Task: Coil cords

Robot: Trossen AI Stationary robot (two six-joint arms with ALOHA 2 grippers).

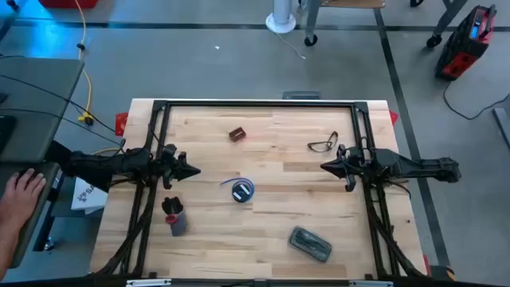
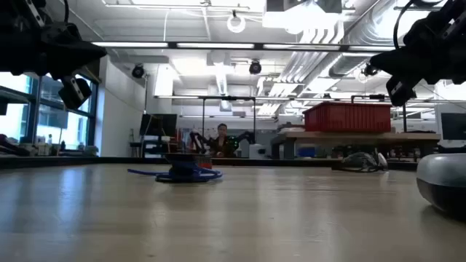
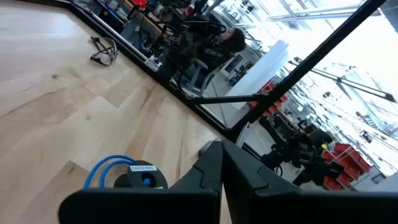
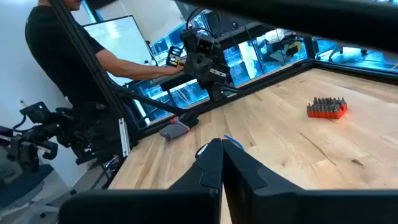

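Note:
The cord [image 1: 241,190] is a thin blue cord wound on a small round black reel with a blue-white patch. It lies flat on the wooden table near the middle, and shows in the low view [image 2: 182,172] and the left wrist view [image 3: 127,176]. A short loose end [image 1: 229,183] runs off it to the left. My left gripper [image 1: 194,170] hovers shut at the table's left, above and left of the reel. My right gripper [image 1: 325,167] hovers shut at the table's right. Neither touches anything.
Dark-framed glasses [image 1: 323,143] lie at the far right. A small brown bit holder [image 1: 237,134] sits at the far middle. A grey case [image 1: 309,243] lies near the front right, a grey and black glove at the front left. A person's hand [image 1: 20,195] rests beyond the left edge.

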